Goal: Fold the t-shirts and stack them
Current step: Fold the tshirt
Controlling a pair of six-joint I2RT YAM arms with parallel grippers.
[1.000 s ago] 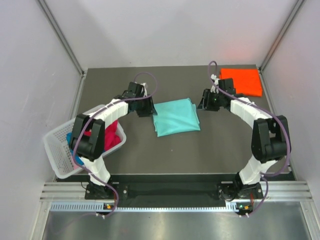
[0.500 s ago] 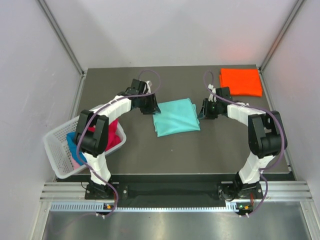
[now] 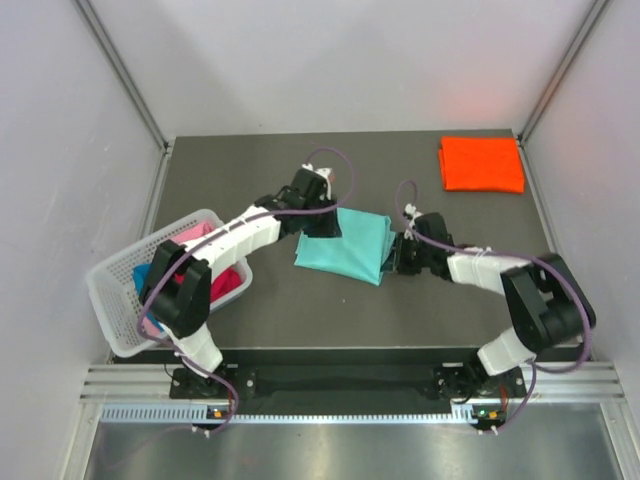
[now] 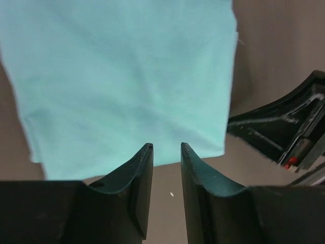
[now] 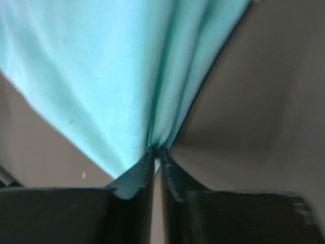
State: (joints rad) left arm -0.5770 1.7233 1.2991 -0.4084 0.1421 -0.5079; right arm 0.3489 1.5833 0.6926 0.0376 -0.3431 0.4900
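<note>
A folded teal t-shirt lies mid-table, turned at a slant. My right gripper is shut on its right edge; in the right wrist view the cloth bunches into the closed jaws. My left gripper sits at the shirt's far-left edge. In the left wrist view its jaws stand slightly apart with only table between them, at the edge of the teal cloth. A folded orange t-shirt lies at the far right corner.
A white lattice basket hangs over the left table edge, holding magenta, pink and blue cloth. The right arm's gripper body shows at the right of the left wrist view. Grey walls enclose the table.
Both grippers have moved toward the centre, the right one also nearer. The teal shirt has shifted toward the near left and turned, its right edge now pinched in the right gripper.
</note>
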